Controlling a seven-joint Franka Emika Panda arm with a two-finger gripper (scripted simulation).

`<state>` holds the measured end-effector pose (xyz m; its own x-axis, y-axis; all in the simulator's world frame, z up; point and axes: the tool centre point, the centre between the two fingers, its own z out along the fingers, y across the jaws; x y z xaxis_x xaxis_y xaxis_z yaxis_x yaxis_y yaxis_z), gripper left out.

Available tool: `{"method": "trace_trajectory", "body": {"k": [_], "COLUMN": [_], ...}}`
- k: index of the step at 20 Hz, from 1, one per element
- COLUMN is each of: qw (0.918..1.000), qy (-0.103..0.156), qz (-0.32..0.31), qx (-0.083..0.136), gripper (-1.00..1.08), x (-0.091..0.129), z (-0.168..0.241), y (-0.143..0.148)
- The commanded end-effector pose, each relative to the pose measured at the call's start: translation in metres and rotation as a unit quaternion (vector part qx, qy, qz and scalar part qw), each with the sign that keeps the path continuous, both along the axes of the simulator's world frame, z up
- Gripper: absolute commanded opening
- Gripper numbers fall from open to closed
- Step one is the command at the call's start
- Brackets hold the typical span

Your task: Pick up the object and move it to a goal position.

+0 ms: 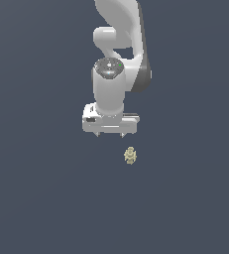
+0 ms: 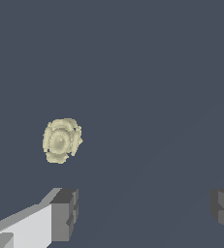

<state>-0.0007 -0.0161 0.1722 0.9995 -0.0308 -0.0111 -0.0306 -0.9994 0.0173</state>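
You see a big, smooth white arm (image 1: 117, 54) with round joints. Its end effector (image 1: 110, 135) hangs with its two gray, blocky fingers (image 2: 64, 214) spread wide apart, holding nothing. The object (image 1: 130, 156) is tiny, pale yellow and bumpy, lying on the flat dark gray floor (image 1: 36, 198) near the fingers, not between them.

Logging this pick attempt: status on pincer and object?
Pincer open, empty. Object on the surface, outside the fingers, untouched. Nothing in the way.
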Motion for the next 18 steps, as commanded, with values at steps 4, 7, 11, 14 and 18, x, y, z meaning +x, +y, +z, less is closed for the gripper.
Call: {"method": "trace_trajectory", "body": {"k": [4, 7, 11, 14, 18], "qw": [1.0000, 0.9998, 0.9993, 0.9994, 0.9996], "qy": [0.003, 0.012, 0.020, 0.019, 0.018], "qz": [0.005, 0.018, 0.031, 0.029, 0.021], "qx": [0.001, 0.003, 0.005, 0.005, 0.005], "gripper": [1.00, 1.00, 1.00, 1.00, 1.00], "x": [-0.001, -0.004, -0.007, -0.007, -0.005], "z": [-0.002, -0.007, -0.010, -0.010, -0.014], "y": [0.005, 0.018, 0.029, 0.028, 0.032]}}
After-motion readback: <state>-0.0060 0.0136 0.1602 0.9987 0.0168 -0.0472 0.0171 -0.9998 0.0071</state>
